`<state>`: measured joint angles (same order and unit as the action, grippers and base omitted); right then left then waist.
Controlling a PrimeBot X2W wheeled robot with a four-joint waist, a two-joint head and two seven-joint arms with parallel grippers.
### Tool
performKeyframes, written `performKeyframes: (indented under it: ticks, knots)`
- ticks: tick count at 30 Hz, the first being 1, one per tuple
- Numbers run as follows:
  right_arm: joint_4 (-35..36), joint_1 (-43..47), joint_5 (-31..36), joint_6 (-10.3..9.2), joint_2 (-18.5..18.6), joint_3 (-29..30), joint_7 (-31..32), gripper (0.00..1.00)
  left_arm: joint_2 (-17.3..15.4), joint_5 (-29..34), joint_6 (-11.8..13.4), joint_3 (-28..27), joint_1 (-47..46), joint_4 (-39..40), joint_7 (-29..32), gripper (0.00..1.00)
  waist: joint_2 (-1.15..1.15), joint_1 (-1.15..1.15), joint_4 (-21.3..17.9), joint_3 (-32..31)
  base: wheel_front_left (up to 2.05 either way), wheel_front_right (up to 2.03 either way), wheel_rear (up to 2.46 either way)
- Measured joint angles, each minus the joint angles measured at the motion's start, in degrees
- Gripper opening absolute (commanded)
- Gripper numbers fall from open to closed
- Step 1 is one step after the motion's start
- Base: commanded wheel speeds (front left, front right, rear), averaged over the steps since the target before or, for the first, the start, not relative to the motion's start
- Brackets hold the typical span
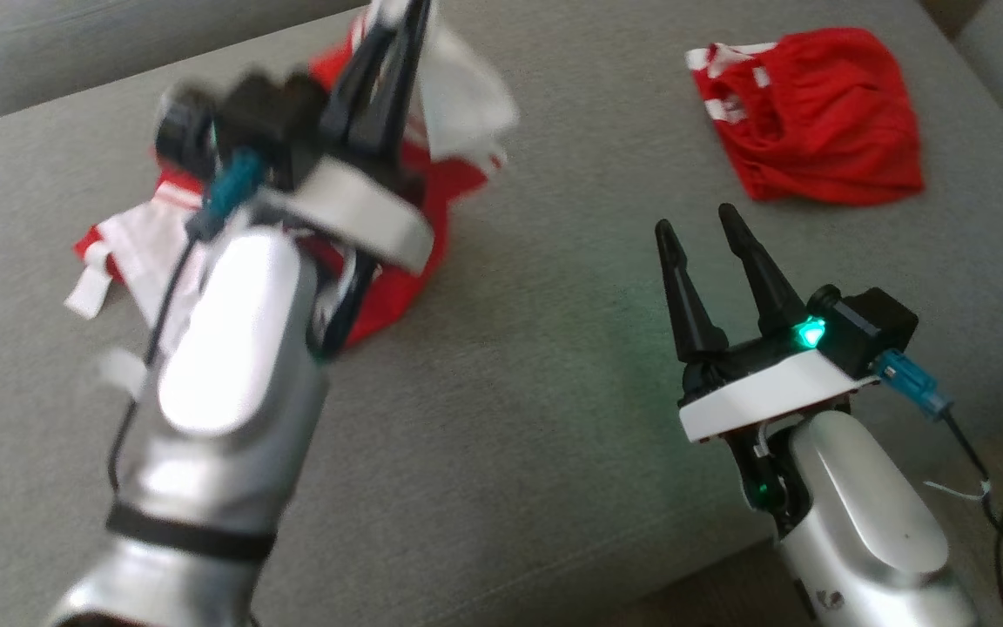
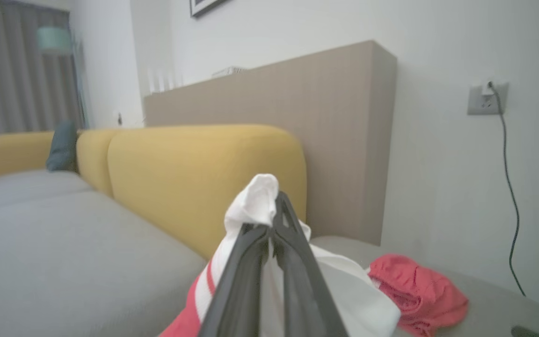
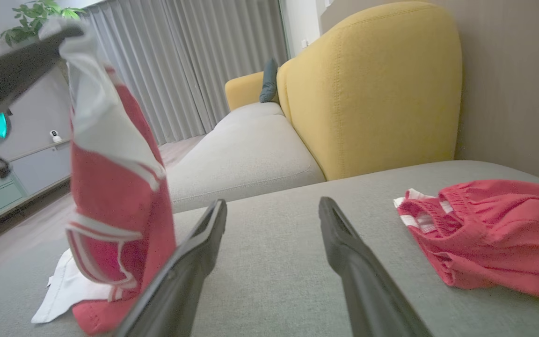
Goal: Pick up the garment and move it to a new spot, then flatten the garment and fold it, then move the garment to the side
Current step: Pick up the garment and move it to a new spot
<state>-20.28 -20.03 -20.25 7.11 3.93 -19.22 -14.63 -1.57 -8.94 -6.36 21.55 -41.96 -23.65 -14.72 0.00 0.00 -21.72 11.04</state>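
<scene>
The grey sofa seat (image 1: 501, 453) carries the work. The red-and-white garment (image 3: 115, 196) hangs lifted over its left part, with the hem trailing on the seat. The left tool (image 2: 274, 220) is clamped on a white fold. The right tool (image 1: 696, 220) waits wide and empty nearby. The carry is in hand; next, likely, comes laying the garment on bare seat to spread.

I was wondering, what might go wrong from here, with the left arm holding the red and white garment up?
The left gripper pinches just a white edge of the garment, so it may slip out. Its lower end lies on the cushion and may bunch when dragged.
</scene>
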Motion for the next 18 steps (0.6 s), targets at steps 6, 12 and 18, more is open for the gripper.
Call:
performKeyframes:
  ticks: [6,12,18]
  knots:
    - [-0.5,0.0,0.1,0.0,-0.3,0.7,0.0,1.0,-0.2,-1.5,3.1,-2.7,10.4,-3.2,0.0,1.0,0.0,0.0,3.8,0.0,0.0,0.0,0.0]
    - [-1.7,0.1,1.0,0.0,-0.3,1.3,0.0,1.0,-0.4,-2.3,6.2,-10.7,20.6,-1.5,0.0,1.0,0.0,0.0,8.7,-0.9,0.0,0.0,0.0]
    - [-3.6,1.4,2.2,0.0,-0.3,2.3,0.0,1.0,-0.4,-2.2,8.6,-15.8,31.3,3.3,0.0,1.0,0.0,0.0,13.7,-3.0,0.0,0.0,0.0]
